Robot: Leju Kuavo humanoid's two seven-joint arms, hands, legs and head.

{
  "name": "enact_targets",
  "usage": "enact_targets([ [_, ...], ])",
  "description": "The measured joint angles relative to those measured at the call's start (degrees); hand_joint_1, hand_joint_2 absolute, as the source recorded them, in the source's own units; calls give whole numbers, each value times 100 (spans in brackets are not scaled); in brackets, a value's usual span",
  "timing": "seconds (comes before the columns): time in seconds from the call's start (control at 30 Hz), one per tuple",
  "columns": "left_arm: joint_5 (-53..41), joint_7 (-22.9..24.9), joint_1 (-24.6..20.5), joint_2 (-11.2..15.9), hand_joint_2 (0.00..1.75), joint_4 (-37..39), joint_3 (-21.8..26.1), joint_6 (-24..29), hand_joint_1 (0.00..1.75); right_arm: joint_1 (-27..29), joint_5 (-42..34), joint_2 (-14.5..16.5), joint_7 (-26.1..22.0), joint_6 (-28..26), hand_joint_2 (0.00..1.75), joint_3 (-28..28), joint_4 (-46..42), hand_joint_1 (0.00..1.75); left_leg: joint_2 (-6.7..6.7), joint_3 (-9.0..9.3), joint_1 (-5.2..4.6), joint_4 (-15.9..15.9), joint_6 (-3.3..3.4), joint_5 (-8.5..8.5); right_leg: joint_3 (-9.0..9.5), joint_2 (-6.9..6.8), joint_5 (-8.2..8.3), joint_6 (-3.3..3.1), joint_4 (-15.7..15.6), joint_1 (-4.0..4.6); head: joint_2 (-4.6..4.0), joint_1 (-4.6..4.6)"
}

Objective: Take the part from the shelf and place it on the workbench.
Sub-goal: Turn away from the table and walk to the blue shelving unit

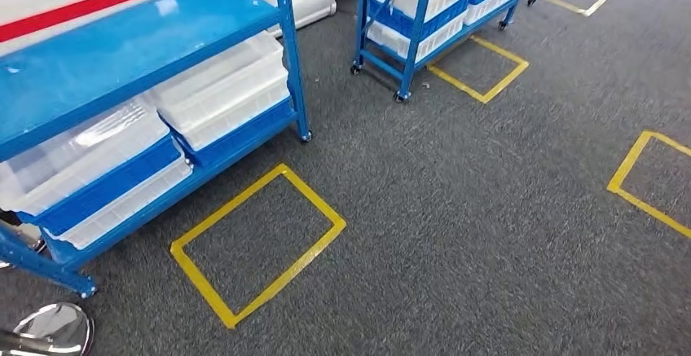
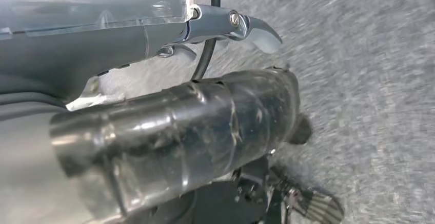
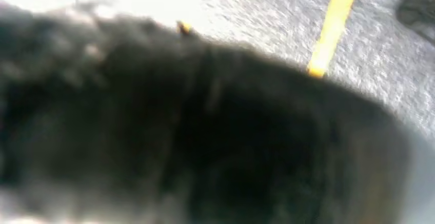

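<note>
Fingers [image 2: 256, 32] of left hand [image 2: 154, 34]: extended, metallic, holding nothing; right hand's state cannot be told. Blue steel shelf [image 1: 122, 46] carries translucent plastic bins [image 1: 224, 87]; yellow tape square [image 1: 257, 242] on grey carpet [image 1: 489, 209].

Blue shelf [image 1: 122, 50] frames; translucent white bins [image 1: 224, 87] on blue trays [image 1: 106, 189]. Speckled dark grey carpet [image 1: 456, 234] marked with yellow tape [image 1: 257, 246] rectangles. Red stripe [image 1: 98, 2] on white car.
</note>
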Motion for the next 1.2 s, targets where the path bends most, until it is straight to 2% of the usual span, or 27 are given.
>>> enact_targets([
  [0.07, 2, 3, 2, 8, 0, -2, -2, 0, 0, -26, 2, 7, 4, -2, 0, -1, -9, 0, 84, -153, 13, 408, -64, 254, 208, -115, -134, -117, -64, 6, 2, -6],
  [0.13, 3, 2, -14, 11, 0, -2, -4, 0, 0, -22, 6, 13, 5, -9, 0, -2, -15, 0, 406, -625, 11, 1210, -101, 481, 513, -235, -294, -207, -176, 22, 3, -16],
  [0.17, 3, 1, -21, 11, 0, -1, -6, 0, 0, -16, 8, 13, 8, -8, 0, -3, -14, 0, 578, -901, 9, 1557, -113, 418, 686, -298, -389, -231, -240, 43, 2, -19],
  [0.23, 3, 2, -11, 12, 0, -1, -11, 0, 0, -13, 11, 12, 12, -3, 0, -7, -11, 0, 714, -1379, 5, 1848, -116, -106, 1044, -416, -585, -245, -368, 80, 2, -20],
  [0.3, 3, 3, 28, 11, 0, -1, -17, 1, 0, -14, 14, 12, 12, 5, 0, -10, -11, 0, 744, -1678, -9, 1635, -75, -552, 1424, -528, -797, -244, -482, 114, 2, -21],
  [0.33, 3, 4, 50, 11, 0, 0, -22, 2, 0, -10, 15, 13, 12, 8, 0, -12, -11, 0, 778, -1770, -27, 1380, -22, -481, 1615, -591, -907, -244, -535, 136, 2, -22],
  [0.37, 3, 3, 72, 11, 0, 1, -27, 3, 0, 4, 16, 14, 12, 11, 0, -13, -11, 0, 875, -1834, -64, 1037, 63, -89, 1787, -659, -1022, -242, -589, 151, 2, -20],
  [0.43, 4, 4, 109, 29, 0, 2, -36, 8, 0, 20, 19, 39, 13, 13, 0, -16, -4, 0, 1086, -1875, -185, 437, 206, 990, 2101, -783, -1279, -210, -671, 192, 2, -13],
  [0.47, 7, 4, 109, 38, 0, 2, -38, 13, 0, 12, 22, 49, 14, 13, 0, -17, -7, 0, 1128, -1845, -234, 288, 236, 1336, 2263, -839, -1381, -181, -702, 200, 2, -11],
  [0.5, 9, 3, 93, 51, 0, -1, -39, 17, 0, -20, 26, 58, 13, 13, 0, -19, -18, 0, 1083, -1791, -263, 251, 236, 1411, 2385, -877, -1417, -148, -668, 210, 2, -8],
  [0.53, 11, 2, 53, 61, 0, -4, -42, 20, 0, -69, 30, 52, 13, 8, 0, -21, -38, 0, 991, -1692, -254, 275, 238, 1319, 2414, -907, -1370, -120, -531, 197, 2, -14],
  [0.57, 13, -1, 14, 71, 0, -9, -46, 23, 0, -119, 33, 52, 12, 6, 0, -21, -59, 0, 907, -1588, -243, 255, 261, 1239, 2327, -854, -1232, -99, -226, 184, 2, -11],
  [0.6, 14, -3, -22, 81, 0, -13, -52, 25, 0, -153, 34, 52, 10, 4, 0, -22, -73, 0, 835, -1473, -229, 229, 300, 1156, 2084, -736, -1085, -88, 210, 167, 2, -9],
  [0.63, 14, -5, -50, 85, 0, -15, -60, 26, 0, -174, 35, 51, 10, 2, 0, -24, -80, 0, 767, -1344, -213, 200, 334, 1069, 1762, -592, -1021, -80, 688, 151, 3, -12],
  [0.67, 15, -6, -65, 84, 0, -16, -67, 26, 0, -174, 34, 51, 8, 3, 0, -25, -82, 0, 698, -1217, -203, 170, 356, 966, 1418, -443, -1089, -68, 1101, 133, 3, -7],
  [0.73, 16, -7, -78, 77, 0, -16, -79, 26, 0, -150, 33, 51, 4, 8, 0, -27, -81, 0, 521, -930, -176, 136, 360, 750, 821, -322, -1586, -19, 1487, 103, 3, -13],
  [0.8, 16, -3, -43, 66, 0, -15, -85, 26, 0, -93, 33, 48, 7, 12, 0, -27, -73, 0, 304, -607, -140, 118, 330, 510, 377, -308, -2016, 48, 1353, 72, 3, -14],
  [0.83, 17, -1, -10, 57, 0, -13, -86, 26, 0, -50, 33, 44, 11, 12, 0, -27, -67, 0, 195, -441, -116, 114, 307, 378, 187, -288, -1953, 77, 1136, 57, 3, -13],
  [0.87, 17, 2, 31, 48, 0, -12, -86, 27, 0, 0, 33, 39, 15, 12, 0, -27, -56, 0, 101, -305, -96, 109, 278, 236, 23, -219, -1561, 105, 823, 39, 3, -11],
  [0.9, 18, 3, 63, 40, 0, -5, -86, 32, 0, 57, 34, 34, 17, 14, 0, -28, -30, 0, 13, -160, -77, 132, 247, 92, -126, -118, -971, 124, 498, 20, 2, -11],
  [0.93, 18, 2, 87, 29, 0, 2, -87, 36, 0, 91, 34, 24, 17, 14, 0, -29, -5, 0, -64, -44, -66, 136, 205, -54, -200, -18, -412, 123, 275, 18, 2, -9],
  [0.97, 19, 3, 99, 22, 0, 7, -89, 41, 0, 104, 35, 16, 18, 16, 0, -30, 14, 0, -132, 69, -60, 116, 158, -182, -221, 49, -15, 102, 160, 27, 2, -8],
  [1.0, 19, 2, 99, 17, 0, 11, -90, 45, 0, 91, 36, 9, 20, 16, 0, -30, 24, 0, -180, 179, -51, 117, 113, -244, -188, 50, 101, 54, 157, 43, 2, -8],
  [1.07, 20, 2, 68, 26, 0, 8, -90, 46, 0, 4, 39, 12, 22, 14, 0, -30, -3, 0, -137, 163, -45, 331, 45, -105, 8, -50, -61, -65, 159, 66, 2, -9],
  [1.1, 20, -1, 37, 31, 0, 7, -90, 48, 0, -25, 41, 19, 20, 12, 0, -30, -15, 0, 41, -9, -46, 663, 17, 93, 139, -104, -145, -117, 89, 63, 2, -13],
  [1.17, 20, -3, -28, 34, 0, 5, -91, 51, 0, -48, 42, 31, 17, 11, 0, -32, -27, 0, 498, -579, -49, 1461, -59, 297, 480, -218, -299, -170, -106, 60, 2, -22],
  [1.2, 21, -4, -46, 34, 0, 5, -92, 56, 0, -45, 43, 28, 17, 13, 0, -33, -26, 0, 662, -867, -48, 1724, -96, 190, 681, -288, -384, -183, -202, 63, 2, -23],
])
